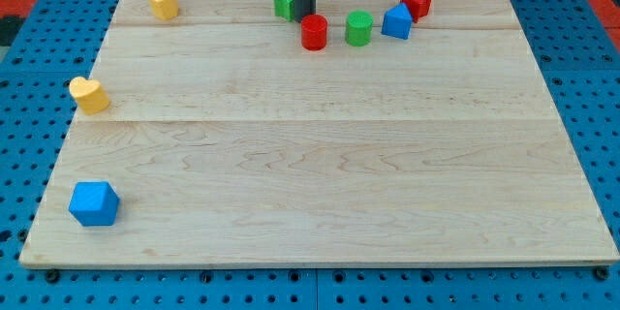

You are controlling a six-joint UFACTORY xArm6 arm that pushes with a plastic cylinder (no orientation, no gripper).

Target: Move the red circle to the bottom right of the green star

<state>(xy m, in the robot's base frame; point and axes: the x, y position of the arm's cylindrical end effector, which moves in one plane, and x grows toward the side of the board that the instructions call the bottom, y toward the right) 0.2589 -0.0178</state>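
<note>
Take the red circle (314,32) as your landmark: it stands near the top edge of the wooden board (320,155), a little left of the board's middle line. Your tip (304,15) comes down just above it and slightly to its left, so close that the two look to be touching or nearly so; you cannot tell for certain from this angle. The tool is a plain dark rod with nothing to open or close, and it carries nothing. Partly hidden behind the rod, up and to the left of the red circle, sits a green block (283,2); so much of it is covered that its shape is hard to read, but it is likely the green star. If so, the red circle already lies below and to the right of it, and any push from where the tip now stands would drive the circle further down and to the right, which is the way the task wants. To the right of the red circle, just beside it, is a green cylinder (358,28); further right comes a blue block (396,21), and beyond that, slightly higher, a red block (417,1). Well to the left lie two yellow blocks (163,2) (89,95), and far below and left a blue cube (94,203). There are no containers on the board.
</note>
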